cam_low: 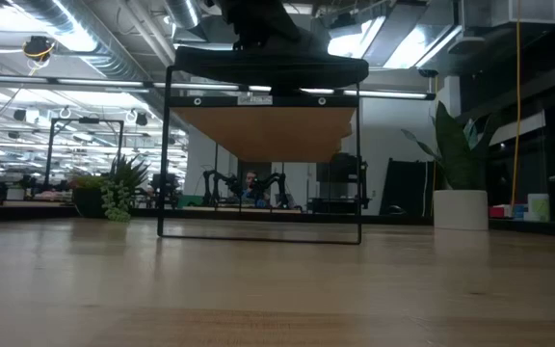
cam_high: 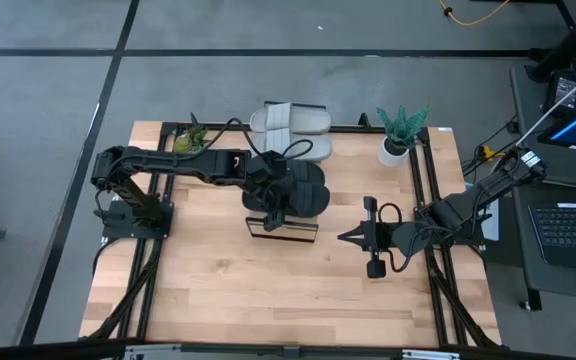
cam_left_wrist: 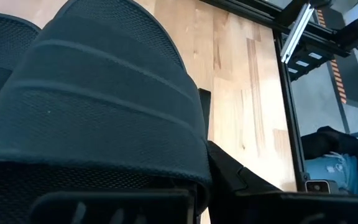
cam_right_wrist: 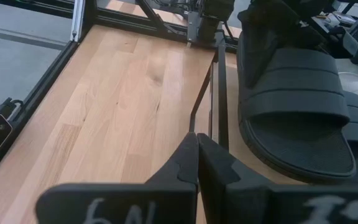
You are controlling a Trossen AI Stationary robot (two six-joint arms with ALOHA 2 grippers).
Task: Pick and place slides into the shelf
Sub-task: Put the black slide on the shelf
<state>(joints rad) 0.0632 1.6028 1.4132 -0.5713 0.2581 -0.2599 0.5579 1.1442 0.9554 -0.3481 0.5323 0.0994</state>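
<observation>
Standing here, I see two black slides (cam_high: 303,188) lying on the shelf (cam_high: 286,228), the left gripper (cam_high: 273,212) over them, its grip hidden from me. Two grey slides (cam_high: 290,124) wait at the table's far edge. The right gripper (cam_high: 348,237) rests clenched, empty.

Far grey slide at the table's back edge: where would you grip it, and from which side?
Probably its ribbed strap, from above: the far grey slide lies flat, sole down, so the strap arches up clear of the sole.
</observation>
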